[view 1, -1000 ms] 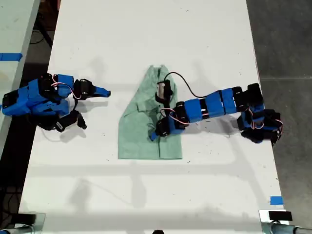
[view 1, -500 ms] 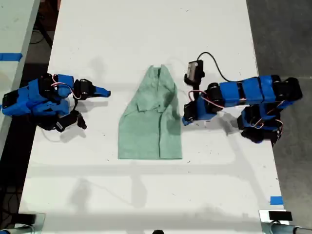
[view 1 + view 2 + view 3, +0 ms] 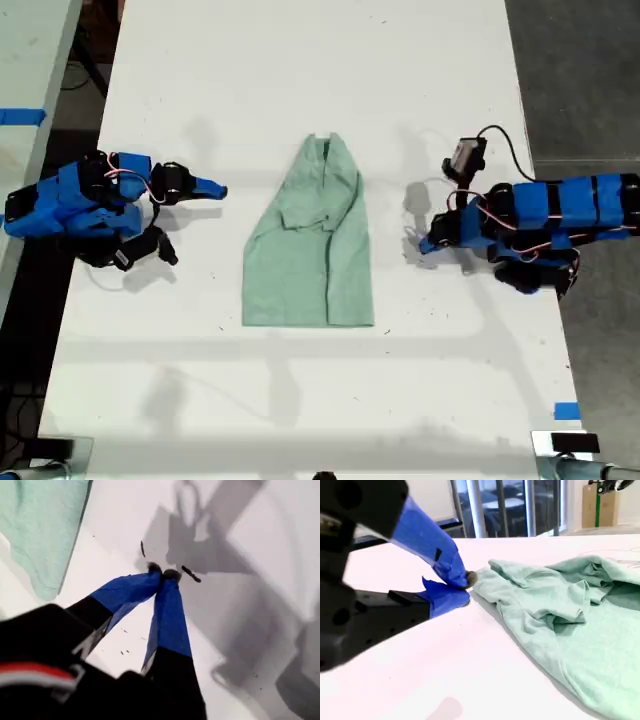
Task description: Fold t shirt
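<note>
T shirt point(image 3: 310, 245) flat on table point(image 3: 300, 80); both pincers seemingly clenched, empty.

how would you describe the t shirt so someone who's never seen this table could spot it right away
Look at the long white table in the exterior view; two blue arms sit at its side edges. Midway between them lies the t shirt, a pale mint-green cloth, partly folded, narrowing to a collar end at the far side and squared off at the near side. It is the only soft, green thing there, touched by neither gripper.
</note>
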You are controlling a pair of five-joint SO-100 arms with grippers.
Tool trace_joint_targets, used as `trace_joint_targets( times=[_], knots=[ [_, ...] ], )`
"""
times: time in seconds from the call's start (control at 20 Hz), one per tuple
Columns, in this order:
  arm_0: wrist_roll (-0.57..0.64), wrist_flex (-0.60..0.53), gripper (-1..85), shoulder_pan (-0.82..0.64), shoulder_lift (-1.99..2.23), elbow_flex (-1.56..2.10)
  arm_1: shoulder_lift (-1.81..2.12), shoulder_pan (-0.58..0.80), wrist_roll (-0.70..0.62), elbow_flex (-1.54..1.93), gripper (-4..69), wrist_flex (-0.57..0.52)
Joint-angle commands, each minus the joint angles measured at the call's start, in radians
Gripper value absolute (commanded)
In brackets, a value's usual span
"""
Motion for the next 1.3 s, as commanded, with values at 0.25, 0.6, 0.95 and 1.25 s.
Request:
trace_joint_targets(
  times=[0.25,0.6,0.95,1.25],
  knots=[
    [-0.018,-0.003,-0.1,0.006,0.006,0.006,0.618,0.055,-0.071,0.311,1.3,0.072],
    [-0.015,-0.002,-0.1,0.0,0.006,0.006,0.713,0.083,-0.063,0.328,1.4,0.17],
    [-0.017,-0.002,-0.1,0.0,0.006,0.006,0.713,0.086,-0.052,0.327,1.4,0.176],
    [-0.017,-0.002,-0.1,0.002,0.006,0.006,0.713,0.086,-0.057,0.327,1.4,0.181]
  ],
)
